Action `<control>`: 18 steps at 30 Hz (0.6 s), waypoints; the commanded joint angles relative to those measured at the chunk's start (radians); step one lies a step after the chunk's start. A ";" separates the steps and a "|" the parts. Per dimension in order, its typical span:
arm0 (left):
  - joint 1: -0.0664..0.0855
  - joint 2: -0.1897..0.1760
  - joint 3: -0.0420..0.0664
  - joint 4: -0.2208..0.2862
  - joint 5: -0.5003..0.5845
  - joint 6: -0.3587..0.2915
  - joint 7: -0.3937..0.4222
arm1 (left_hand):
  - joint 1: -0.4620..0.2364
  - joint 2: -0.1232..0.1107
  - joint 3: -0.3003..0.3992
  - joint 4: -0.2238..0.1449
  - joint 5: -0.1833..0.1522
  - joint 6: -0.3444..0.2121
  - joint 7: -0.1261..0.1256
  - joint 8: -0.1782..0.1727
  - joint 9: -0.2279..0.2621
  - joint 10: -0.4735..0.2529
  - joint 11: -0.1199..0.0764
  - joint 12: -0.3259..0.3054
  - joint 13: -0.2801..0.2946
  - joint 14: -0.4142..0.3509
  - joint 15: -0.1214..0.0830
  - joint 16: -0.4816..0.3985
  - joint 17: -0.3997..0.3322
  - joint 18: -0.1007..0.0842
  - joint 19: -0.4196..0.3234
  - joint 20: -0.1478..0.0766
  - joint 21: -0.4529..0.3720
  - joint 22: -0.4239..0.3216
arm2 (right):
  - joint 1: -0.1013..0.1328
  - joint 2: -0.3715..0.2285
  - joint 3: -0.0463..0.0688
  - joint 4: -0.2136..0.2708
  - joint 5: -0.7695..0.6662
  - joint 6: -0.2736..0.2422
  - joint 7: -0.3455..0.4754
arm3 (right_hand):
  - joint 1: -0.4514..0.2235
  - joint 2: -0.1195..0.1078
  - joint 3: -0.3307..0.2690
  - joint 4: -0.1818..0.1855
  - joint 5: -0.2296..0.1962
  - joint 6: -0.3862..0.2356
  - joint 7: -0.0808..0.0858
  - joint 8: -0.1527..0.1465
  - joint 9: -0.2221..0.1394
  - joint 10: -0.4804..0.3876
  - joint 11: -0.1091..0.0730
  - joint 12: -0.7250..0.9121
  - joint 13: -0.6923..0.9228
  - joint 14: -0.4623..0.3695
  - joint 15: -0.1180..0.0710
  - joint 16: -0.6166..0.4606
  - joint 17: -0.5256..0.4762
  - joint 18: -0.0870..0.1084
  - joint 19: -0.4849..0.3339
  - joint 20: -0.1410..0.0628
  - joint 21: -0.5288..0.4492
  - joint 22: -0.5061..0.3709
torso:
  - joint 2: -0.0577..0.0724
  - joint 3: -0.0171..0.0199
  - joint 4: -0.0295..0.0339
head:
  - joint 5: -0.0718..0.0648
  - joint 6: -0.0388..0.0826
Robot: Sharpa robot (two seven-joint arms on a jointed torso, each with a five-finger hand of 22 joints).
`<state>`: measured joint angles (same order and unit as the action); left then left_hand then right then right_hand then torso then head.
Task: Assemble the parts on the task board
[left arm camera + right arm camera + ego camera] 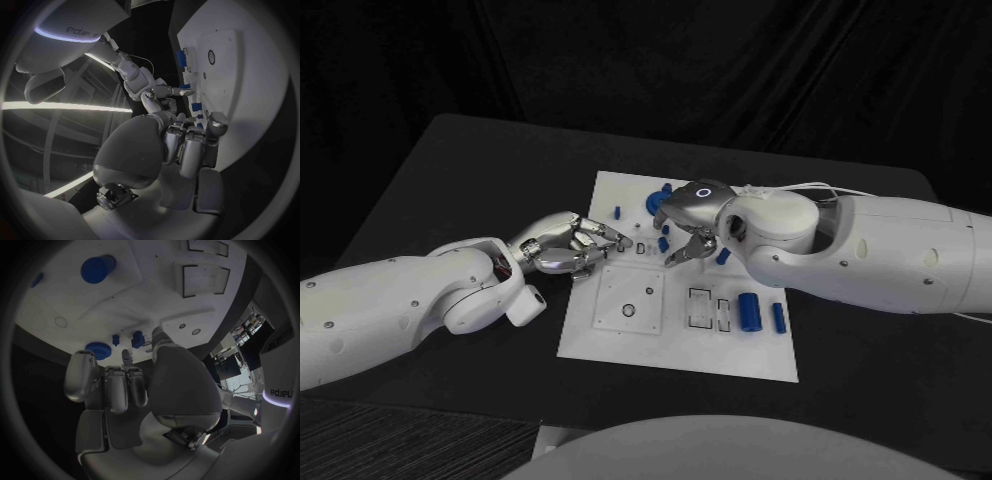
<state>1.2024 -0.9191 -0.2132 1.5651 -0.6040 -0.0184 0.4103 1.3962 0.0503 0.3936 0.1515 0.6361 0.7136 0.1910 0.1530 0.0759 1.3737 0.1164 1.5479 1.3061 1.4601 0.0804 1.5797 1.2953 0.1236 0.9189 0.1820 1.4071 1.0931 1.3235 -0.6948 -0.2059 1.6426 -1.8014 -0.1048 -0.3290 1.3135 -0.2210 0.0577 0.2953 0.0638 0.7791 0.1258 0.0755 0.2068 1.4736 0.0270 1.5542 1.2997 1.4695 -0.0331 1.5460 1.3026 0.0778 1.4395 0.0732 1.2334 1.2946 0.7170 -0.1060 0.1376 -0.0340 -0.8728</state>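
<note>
The task board (678, 345) lay flat on the black tabletop (473, 170), and both hands worked over its far half. The left hand (570, 246) reached in over the board's near-left edge with its fingers curled inward, their tips bunched close together; whether anything small was pinched between them could not be told from the head view, and the left wrist view showed the left hand's fingers (187, 145) folded over the board's rim with nothing plainly in them. The right hand (689, 228) hung just beyond the left one, across a narrow gap, its fingers pointing down at the board; its fingertips stood near several small blue parts (666, 242), yet the pictures did not show whether they were closed on one. In the right wrist view, the right hand's fingers (119, 387) lay side by side and bent forward, and just past their tips sat a round blue disc (98, 349) and two small blue pegs (138, 338) on the white plate. Farther out from that hand stood a larger blue cylinder (97, 269). Beneath the right forearm, toward the robot, a blue cylinder (750, 312) and a slimmer blue bar (779, 317) lay beside rectangular recesses (700, 304) in the board.
</note>
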 commanded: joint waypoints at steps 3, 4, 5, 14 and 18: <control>0.002 -0.019 0.001 0.036 0.004 -0.030 0.019 | -0.028 -0.008 0.034 -0.017 -0.001 0.016 0.005 0.018 -0.004 0.007 -0.001 -0.012 0.110 0.076 -0.008 -0.005 0.243 0.007 0.002 -0.001 -0.009 0.001 | 0.030 -0.068 0.000 0.073 0.062 -0.180 0.026 | -0.027 -0.039 -0.086 0.002 -0.013 -0.016 -0.004 -0.005 -0.023 0.097 -0.003 0.017 0.271 0.101 -0.007 0.025 0.268 -0.004 -0.007 -0.005 -0.009 0.178 | 0.000 0.0006 -0.0005 | 0.000 0.000; 0.005 -0.025 0.001 0.046 0.004 -0.040 0.020 | -0.028 -0.008 0.034 -0.017 -0.001 0.016 0.005 0.018 -0.004 0.007 -0.001 -0.012 0.110 0.076 -0.008 -0.005 0.243 0.007 0.002 -0.001 -0.009 0.001 | 0.045 -0.093 0.000 0.096 0.095 -0.205 0.035 | -0.027 -0.040 -0.092 0.003 -0.013 -0.017 -0.005 -0.005 -0.024 0.097 -0.003 0.017 0.271 0.101 -0.008 0.025 0.268 -0.003 -0.007 -0.005 -0.010 0.177 | 0.000 0.0005 -0.0007 | 0.001 0.000; 0.010 -0.030 0.001 0.054 0.004 -0.049 0.021 | -0.028 -0.013 0.032 -0.021 -0.002 0.020 0.007 0.021 -0.003 0.015 0.002 -0.010 0.115 0.080 -0.006 -0.006 0.247 0.006 0.009 0.000 -0.008 0.006 | 0.058 -0.114 0.000 0.113 0.125 -0.225 0.043 | -0.030 -0.045 -0.113 0.003 -0.012 -0.017 -0.004 -0.004 -0.027 0.097 -0.003 0.017 0.271 0.101 -0.008 0.025 0.268 -0.003 -0.007 -0.006 -0.011 0.177 | 0.000 0.0006 -0.0008 | 0.001 0.000; 0.070 -0.056 0.002 0.096 -0.022 -0.139 -0.019 | -0.058 -0.033 -0.028 0.000 -0.140 0.081 0.007 0.058 0.002 0.066 0.014 0.000 0.150 0.111 0.008 -0.009 0.276 -0.001 0.066 0.018 -0.002 0.040 | 0.136 -0.249 0.000 0.166 0.329 -0.402 0.127 | -0.091 0.019 -0.114 0.002 -0.010 0.070 -0.005 0.046 -0.017 0.097 0.000 0.017 0.271 0.101 -0.006 0.025 0.268 -0.007 0.002 -0.005 0.004 0.182 | 0.000 0.0010 -0.0003 | -0.003 0.008; 0.113 -0.049 0.002 0.100 -0.074 -0.146 -0.121 | -0.093 -0.032 -0.115 0.061 -0.313 0.160 -0.029 0.137 0.032 0.108 -0.015 0.007 0.182 0.111 -0.014 -0.009 0.276 -0.006 0.121 0.001 0.002 0.063 | 0.147 -0.274 0.000 0.139 0.391 -0.478 0.170 | -0.108 0.080 -0.069 -0.002 0.021 0.173 -0.017 0.112 0.011 0.097 0.005 0.017 0.271 0.101 -0.001 0.025 0.268 -0.012 0.015 -0.001 0.032 0.190 | 0.000 0.0045 -0.0020 | 0.000 0.022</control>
<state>1.3100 -0.9727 -0.2130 1.6609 -0.6296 -0.1220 0.3658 1.3217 0.0219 0.3103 0.2144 0.3257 0.8722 0.1611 0.2827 0.0921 1.4679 0.1067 1.5482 1.3060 1.4566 0.0766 1.5797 1.2953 0.1232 1.0296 0.1827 1.4075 1.1409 1.4692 -0.9667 -0.2060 1.7853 -1.5098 -0.4580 -0.2181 1.2081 -0.1552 -0.0192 0.2898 0.0808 0.9563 0.1055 0.1817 0.2111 1.4736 0.0270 1.5542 1.2997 1.4695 -0.0332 1.5460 1.3026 0.0775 1.4418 0.0748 1.2431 1.2946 0.7169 -0.1046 0.1367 -0.0365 -0.8564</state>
